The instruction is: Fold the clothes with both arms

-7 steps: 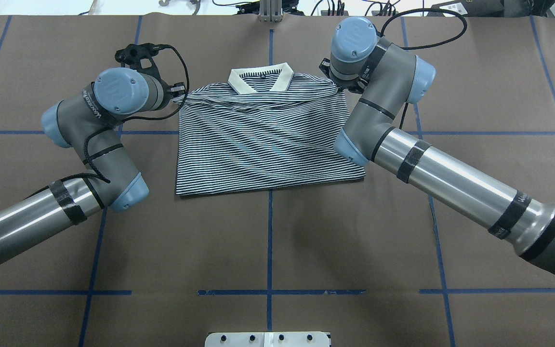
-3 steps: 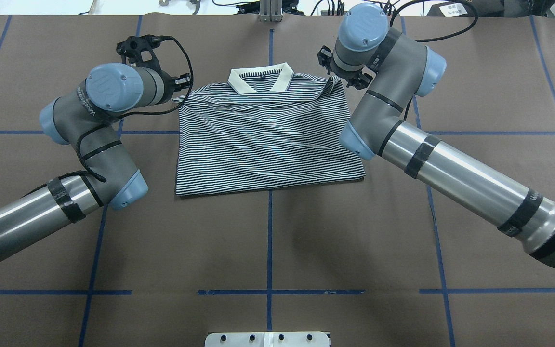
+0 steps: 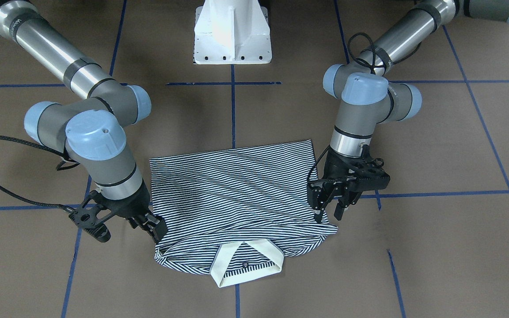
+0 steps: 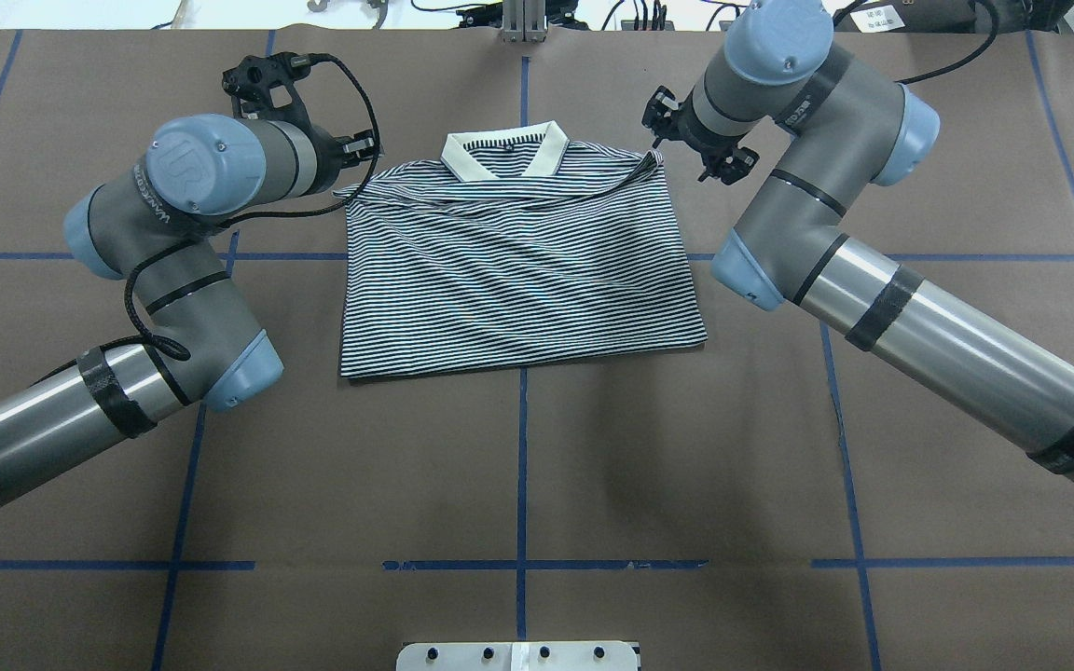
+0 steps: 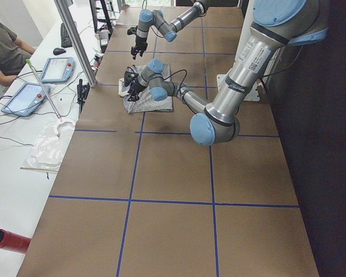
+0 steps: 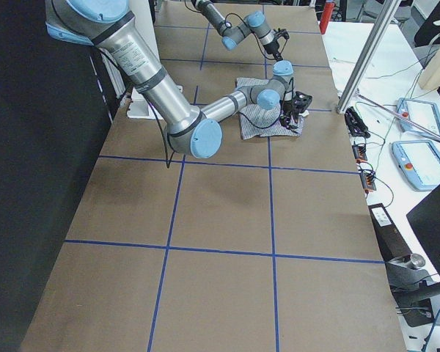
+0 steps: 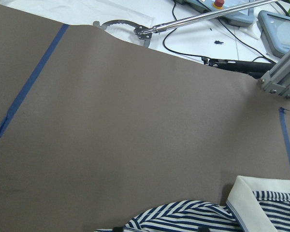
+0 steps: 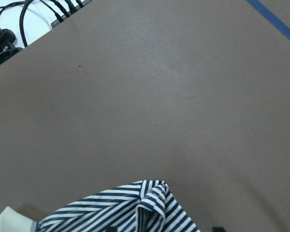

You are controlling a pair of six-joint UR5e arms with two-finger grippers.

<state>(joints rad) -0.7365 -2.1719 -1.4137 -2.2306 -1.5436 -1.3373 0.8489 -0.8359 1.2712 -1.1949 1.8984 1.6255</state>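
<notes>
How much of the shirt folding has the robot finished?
Mostly done, it seems. The shirt lies flat as a tidy block with no sleeves sticking out and the collar on top. Nothing looks gripped: the left end effector hangs open beside one shoulder corner, and the right end effector is by the other. Left to do: the shoulders are wrinkled, and maybe one more fold.

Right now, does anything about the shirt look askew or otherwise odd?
Yes. The shirt is not folded squarely: diagonal creases cross its top layer, and the fabric on both sides of the collar is bunched, with the right shoulder corner curling upward.
</notes>
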